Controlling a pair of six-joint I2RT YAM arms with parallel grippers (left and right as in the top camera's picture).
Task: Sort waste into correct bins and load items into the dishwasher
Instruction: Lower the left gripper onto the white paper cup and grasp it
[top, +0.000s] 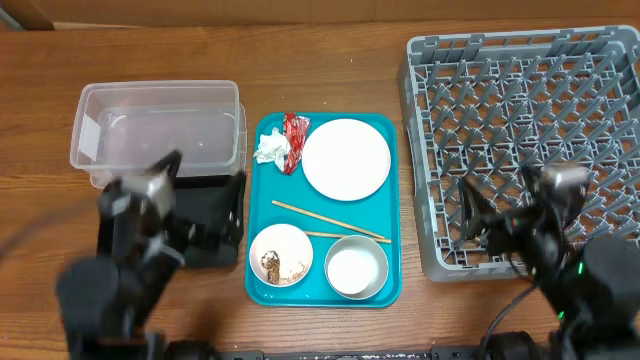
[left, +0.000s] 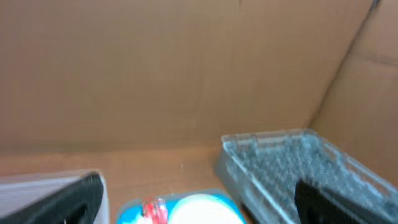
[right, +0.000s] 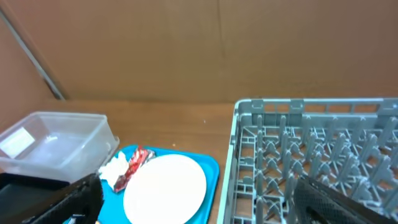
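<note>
done: nothing yet, as judged. clear tub (top: 155, 125) and dish rack (top: 530, 130) are seen bare; nothing is seen in black tray (top: 205, 195), tho it is partly hidden by L arm (top: 120, 260).
left to do: all of it. Waste to be binned, dishes to be racked.
L gripper (left: 199, 183): 1; jaws spread wide, nothing held; hung over black tray at front-left of table.
bins: 2; clear tub at far left, black tray just in front of it.
teal tray (top: 262, 185): 1; set betw. bins and dish rack; all items to be sorted are carried on it.
tissue (top: 269, 148): 1; crumpled, in back-left corner of teal tray.
red wrapper (top: 296, 140): 1; touching tissue, just beside plate.
plate (top: 346, 158): 1; back-right of teal tray, nothing seen on it.
chopsticks (top: 330, 222): 2; laid across mid tray, roughly side by side.
bowls: 2 counted; front-left one (top: 281, 253) w/ food scraps (top: 272, 264) in it, front-right one (top: 356, 268) white inside.
cup: not made out; poss. nested in front-right bowl, can't be told.
dish rack: 1; far right, no peg occupied.
R gripper (right: 196, 185): 1; jaws spread wide, nothing gripped; held over near-left part of dish rack.
</note>
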